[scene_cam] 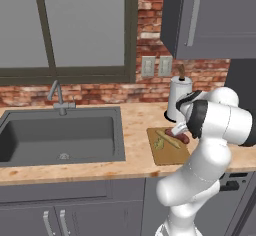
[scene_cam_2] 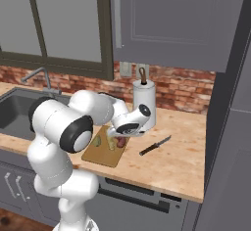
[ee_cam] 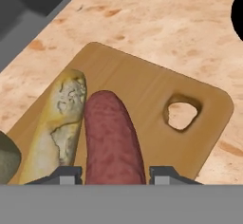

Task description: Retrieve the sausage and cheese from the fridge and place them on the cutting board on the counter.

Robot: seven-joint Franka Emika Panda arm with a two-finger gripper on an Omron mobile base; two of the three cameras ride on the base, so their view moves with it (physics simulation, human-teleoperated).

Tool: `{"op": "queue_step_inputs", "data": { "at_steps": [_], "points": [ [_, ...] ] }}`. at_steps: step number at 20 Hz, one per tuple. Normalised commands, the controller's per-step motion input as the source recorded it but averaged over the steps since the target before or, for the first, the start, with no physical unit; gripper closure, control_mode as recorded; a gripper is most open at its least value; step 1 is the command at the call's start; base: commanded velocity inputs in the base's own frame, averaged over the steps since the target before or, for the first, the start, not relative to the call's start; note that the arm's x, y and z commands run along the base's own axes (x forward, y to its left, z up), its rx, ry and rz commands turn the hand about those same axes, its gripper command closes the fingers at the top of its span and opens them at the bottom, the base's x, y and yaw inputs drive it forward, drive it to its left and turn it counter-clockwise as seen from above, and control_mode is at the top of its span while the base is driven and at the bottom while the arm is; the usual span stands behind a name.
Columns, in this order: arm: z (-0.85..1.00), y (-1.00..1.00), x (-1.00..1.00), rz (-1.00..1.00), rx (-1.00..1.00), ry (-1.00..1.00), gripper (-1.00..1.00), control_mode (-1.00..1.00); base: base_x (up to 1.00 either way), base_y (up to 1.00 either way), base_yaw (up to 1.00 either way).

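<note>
Here we see gripper (ee_cam: pixel 114 174) low over cutting board (ee_cam: pixel 142 90), fingers (ee_cam: pixel 66 174) on either side of sausage (ee_cam: pixel 113 137), seemingly clasping it. Sausage lies on board, touching cheese (ee_cam: pixel 57 123) alongside. Board rests on counter (scene_cam: pixel 135 125), between sink (scene_cam: pixel 60 140) and knife (scene_cam_2: pixel 155 146).

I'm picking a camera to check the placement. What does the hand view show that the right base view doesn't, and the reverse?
Hand view: a handle hole in the board, and the tool closed around the sausage, which lies beside the cheese. Right base view: a knife on the counter, a paper towel roll. Both: the board with the sausage on it, part of the sink.
</note>
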Motion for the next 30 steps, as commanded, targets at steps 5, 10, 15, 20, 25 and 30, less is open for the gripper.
{"op": "queue_step_inputs", "data": {
  "at_steps": [5,10,15,20,25,30],
  "points": [
    [-0.12,0.20,-0.17,-0.13,0.04,-0.01,1.00,-1.00,0.00,0.00,0.00],
    [-0.17,0.20,-0.23,-0.14,0.00,-0.02,1.00,-1.00,0.00,0.00,0.00],
    [-0.19,0.22,-0.25,-0.10,0.00,-0.02,1.00,-1.00,0.00,0.00,0.00],
    [-0.20,0.19,-0.35,-0.05,0.00,-0.01,1.00,-1.00,0.00,0.00,0.00],
    [-0.15,0.12,-0.39,-0.03,0.00,-0.02,1.00,-1.00,0.00,0.00,0.00],
    [-0.08,0.04,-0.03,-0.02,0.00,-0.01,1.00,-1.00,0.00,0.00,0.00]
  ]
}}
